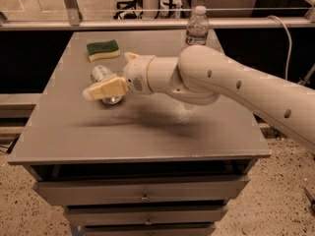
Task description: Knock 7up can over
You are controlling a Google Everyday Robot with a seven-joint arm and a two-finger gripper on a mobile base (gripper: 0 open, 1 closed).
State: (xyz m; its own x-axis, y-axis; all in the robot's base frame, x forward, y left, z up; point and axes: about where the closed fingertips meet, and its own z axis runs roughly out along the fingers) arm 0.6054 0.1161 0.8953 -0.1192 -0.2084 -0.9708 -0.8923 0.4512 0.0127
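Observation:
The 7up can (100, 74), silver with a pale label, is on the left half of the grey table (147, 136). It is tilted, with its top toward the far left. My gripper (108, 75) is at the can. One cream finger (106, 88) lies across the can's near side and hides its middle. The other finger (130, 57) sticks up behind and to the right of the can. The jaws are spread apart and are not clamped on the can. The white arm reaches in from the right.
A green and yellow sponge (103, 49) lies at the back left of the table. A clear water bottle (197, 27) stands at the back edge, right of centre. Drawers (142, 193) are below the tabletop. A rail runs behind the table.

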